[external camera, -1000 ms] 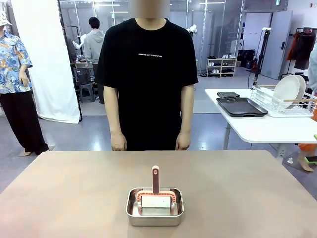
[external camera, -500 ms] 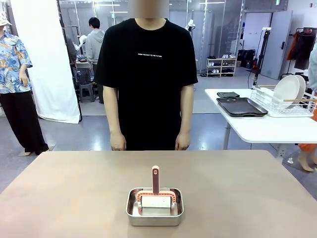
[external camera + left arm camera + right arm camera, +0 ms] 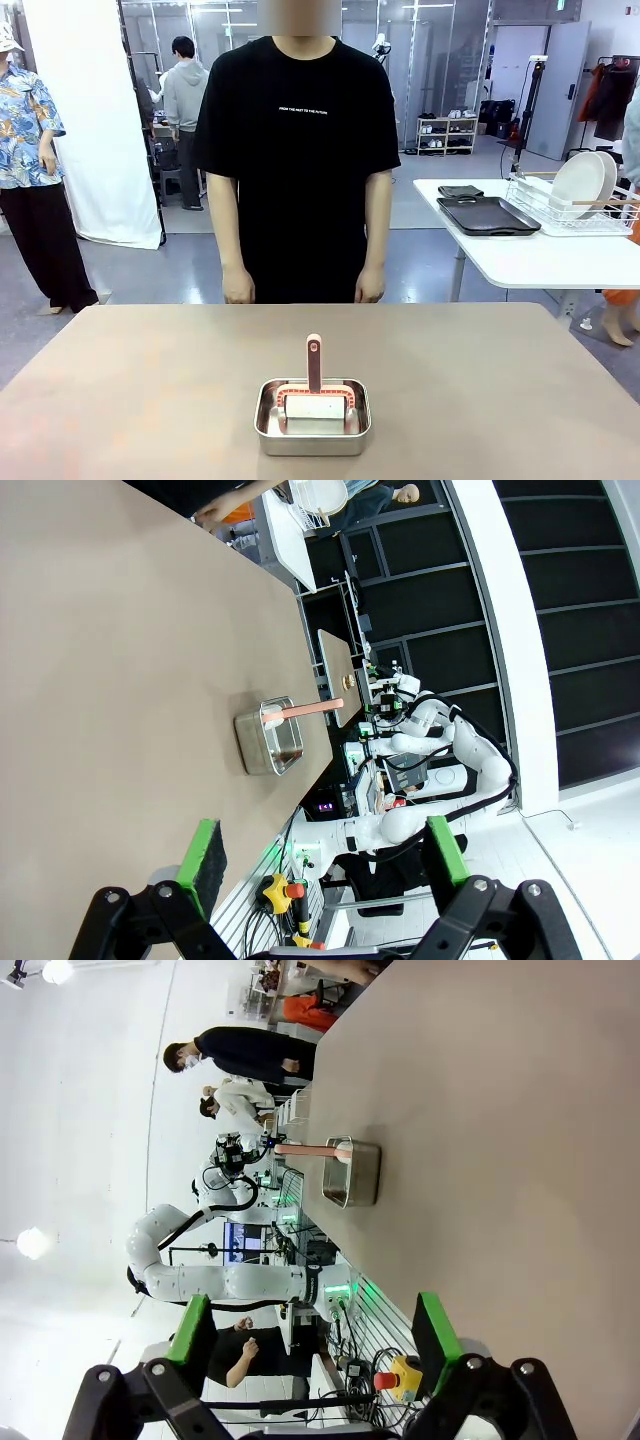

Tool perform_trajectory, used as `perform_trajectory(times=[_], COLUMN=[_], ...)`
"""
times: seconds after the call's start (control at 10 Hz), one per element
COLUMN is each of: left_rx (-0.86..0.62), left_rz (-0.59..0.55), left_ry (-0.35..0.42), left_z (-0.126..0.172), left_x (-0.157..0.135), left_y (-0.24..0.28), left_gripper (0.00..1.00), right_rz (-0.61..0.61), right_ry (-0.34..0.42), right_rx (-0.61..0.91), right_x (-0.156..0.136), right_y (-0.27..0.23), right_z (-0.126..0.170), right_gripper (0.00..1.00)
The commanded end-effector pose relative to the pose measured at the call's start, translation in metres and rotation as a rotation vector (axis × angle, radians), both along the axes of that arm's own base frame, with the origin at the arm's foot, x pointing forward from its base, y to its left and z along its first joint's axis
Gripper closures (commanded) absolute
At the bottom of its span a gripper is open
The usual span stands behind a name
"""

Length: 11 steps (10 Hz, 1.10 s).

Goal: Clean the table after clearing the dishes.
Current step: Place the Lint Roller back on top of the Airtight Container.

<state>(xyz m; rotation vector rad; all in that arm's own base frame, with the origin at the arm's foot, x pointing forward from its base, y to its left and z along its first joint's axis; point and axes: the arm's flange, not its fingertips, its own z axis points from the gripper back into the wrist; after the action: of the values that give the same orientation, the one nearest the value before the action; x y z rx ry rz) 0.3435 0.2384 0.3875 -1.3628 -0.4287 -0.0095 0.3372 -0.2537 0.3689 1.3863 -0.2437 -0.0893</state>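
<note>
In the front view, you have the table (image 3: 150, 390) running across the foreground, with a steel pan (image 3: 312, 417) near its robot-side edge, about at the middle. A pink-handled brush (image 3: 314, 365) stands in the pan, handle up. A person (image 3: 296, 160) in a black shirt stands at the far side, hands down by the table edge. Off to the right, the white side table (image 3: 540, 262) carries a dark tray (image 3: 487, 216) and a wire rack (image 3: 570, 210) with white plates (image 3: 577, 184) standing in it.

In the left wrist view, your left gripper (image 3: 323, 852) hangs wide open, holding nothing, well apart from the pan (image 3: 268, 736) on the table (image 3: 110, 680).

In the right wrist view, your right gripper (image 3: 313, 1330) is likewise spread wide and empty, above the table (image 3: 500, 1110), with the pan (image 3: 351, 1172) farther off and the brush (image 3: 300, 1149) sticking out of it.
</note>
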Motion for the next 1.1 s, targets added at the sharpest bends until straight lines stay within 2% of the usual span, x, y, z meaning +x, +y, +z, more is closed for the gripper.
perform_trajectory(times=[0.0, 1.0], left_rx=[-0.001, -0.001], left_rz=[0.008, 0.008], left_ry=[-0.009, -0.009], left_z=[0.0027, 0.0027], left_x=[-0.0038, -0.0038], left_y=[-0.0004, -0.0004], left_gripper=[0.00, 0.00], right_rz=[-0.001, -0.001], right_ry=[-0.004, -0.004], right_rx=[0.003, 0.003], right_x=[-0.0014, -0.0014], right_y=[-0.0023, -0.0023], right_z=[0.0021, 0.0021], right_gripper=[0.00, 0.00])
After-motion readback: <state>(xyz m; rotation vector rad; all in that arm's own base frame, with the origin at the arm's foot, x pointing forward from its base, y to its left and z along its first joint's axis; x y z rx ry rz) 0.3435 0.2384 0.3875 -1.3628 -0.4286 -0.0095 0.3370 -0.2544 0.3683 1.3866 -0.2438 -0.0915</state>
